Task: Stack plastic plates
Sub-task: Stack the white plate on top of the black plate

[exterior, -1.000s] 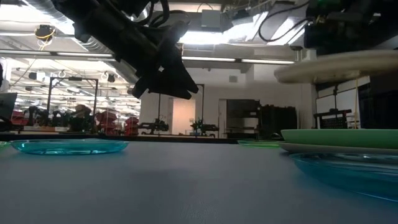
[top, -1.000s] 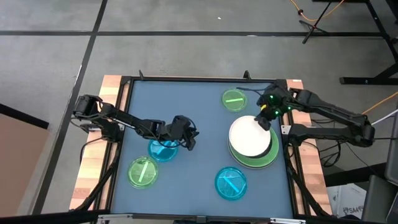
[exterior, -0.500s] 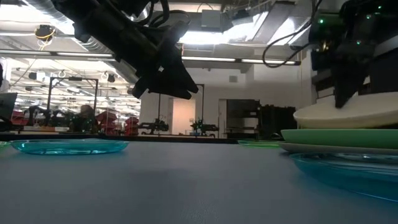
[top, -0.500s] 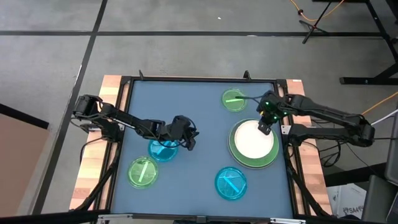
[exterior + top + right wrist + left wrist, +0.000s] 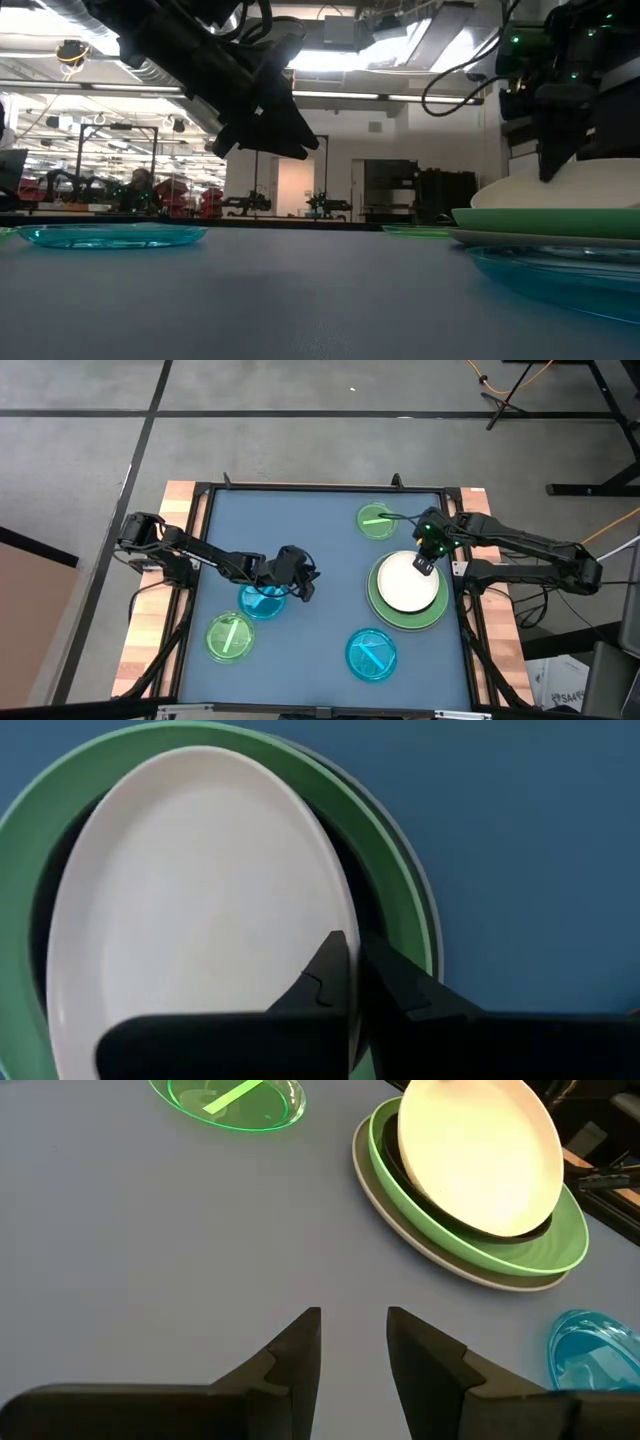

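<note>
- Plates: white plate (image 5: 407,582) lies on a black (image 5: 405,1175), light green (image 5: 385,610) and grey (image 5: 400,1220) stack at the frame's right.
- Right gripper (image 5: 424,564) pinches the white plate's rim, fingers closed on it.
- Left gripper (image 5: 302,586), slightly parted and empty, hangs beside a blue plate (image 5: 262,600), centre-left.
- Surface: blue mat (image 5: 320,550) in a black frame, also carrying two green plates (image 5: 376,520) (image 5: 229,636) and another blue plate (image 5: 371,654).
- Room: bright, blurred workshop in the low view.
- The black plate is mostly hidden.

You see a white plate (image 5: 406,583) on a black plate (image 5: 470,1230), inside a light green plate (image 5: 434,613) over a grey plate (image 5: 470,1272). Around them lie 2 translucent green plates (image 5: 377,520) (image 5: 230,636) and 2 translucent blue plates (image 5: 371,654) (image 5: 262,601) on the slate-blue tabletop (image 5: 320,545), edged in pale wood. Both pincers, left (image 5: 305,584) and right (image 5: 424,565), are black.
</note>
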